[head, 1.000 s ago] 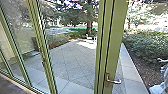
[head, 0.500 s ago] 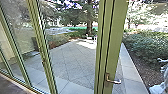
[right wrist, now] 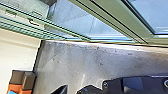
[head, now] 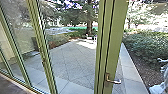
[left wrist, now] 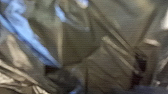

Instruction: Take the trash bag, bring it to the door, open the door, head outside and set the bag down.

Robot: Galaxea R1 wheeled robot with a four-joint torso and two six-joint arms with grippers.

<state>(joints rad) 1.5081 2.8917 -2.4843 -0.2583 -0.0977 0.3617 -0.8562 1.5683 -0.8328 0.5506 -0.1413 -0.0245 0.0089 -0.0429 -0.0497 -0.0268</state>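
L gripper: can't tell how far open or whether it has hold of anything. R gripper: same, can't tell. Trash bag (left wrist: 75, 47) is right up close to L wrist cam: dark, shiny plastic, lots of creases, blue strip (left wrist: 32, 40) running diagonally over it. R wrist cam has gray floor (right wrist: 75, 60) along base of green-framed glazing, pale wall (right wrist: 17, 52) at one side, brown + orange blocky item (right wrist: 21, 87) by the wall. Head cam: green door frame (head: 113, 42) ahead w/ metal lever handle (head: 113, 80); glass panels (head: 17, 32) to its L. Beyond: paved yard (head: 67, 57), tree trunk (head: 89, 21) at far end, hedge (head: 147, 47) to R, pale shape (head: 160, 86) low R, can't ID.
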